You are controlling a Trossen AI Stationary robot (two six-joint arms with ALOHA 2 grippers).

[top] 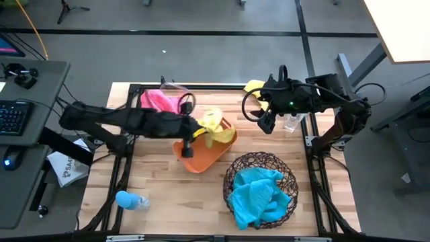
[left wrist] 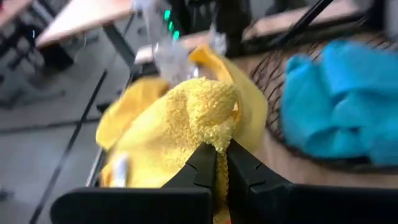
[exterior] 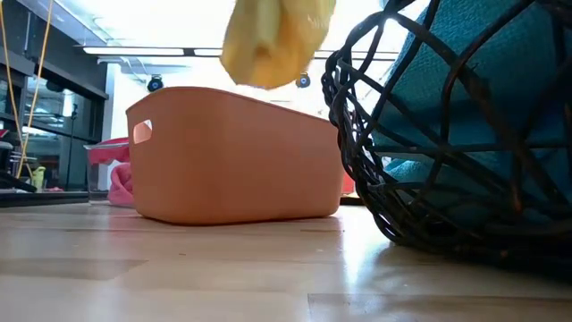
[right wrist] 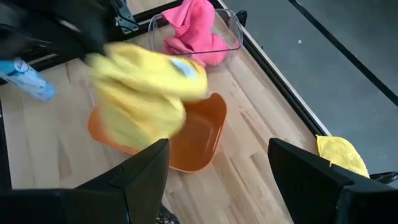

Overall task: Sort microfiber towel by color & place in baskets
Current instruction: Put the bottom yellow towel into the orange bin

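Note:
My left gripper (top: 203,129) is shut on a yellow towel (top: 216,129) above the orange tub (top: 201,160), at the table's middle. In the low view this yellow towel (exterior: 273,36) hangs over the tub (exterior: 232,152). Pink towels (top: 160,101) lie in the clear bin (top: 176,89) at the far edge. Sky blue towels (top: 259,195) fill the round wire basket (top: 232,176). Another yellow towel (top: 254,86) lies at the far edge, beside my right gripper (top: 267,122), which is open and holds nothing. My left gripper pinches the yellow towel between its two fingers (left wrist: 202,163) at a bunched fold (left wrist: 217,138); how many layers cannot be told. It is lifted clear and hangs in a loose bundle above the orange tub (right wrist: 193,137).
A blue-capped plastic bottle (top: 131,199) lies near the table's near left corner. A clear bottle (top: 293,123) stands by the right arm. The wire basket (exterior: 447,134) stands close to the tub's right side. Bare wood (top: 161,195) lies between bottle and basket.

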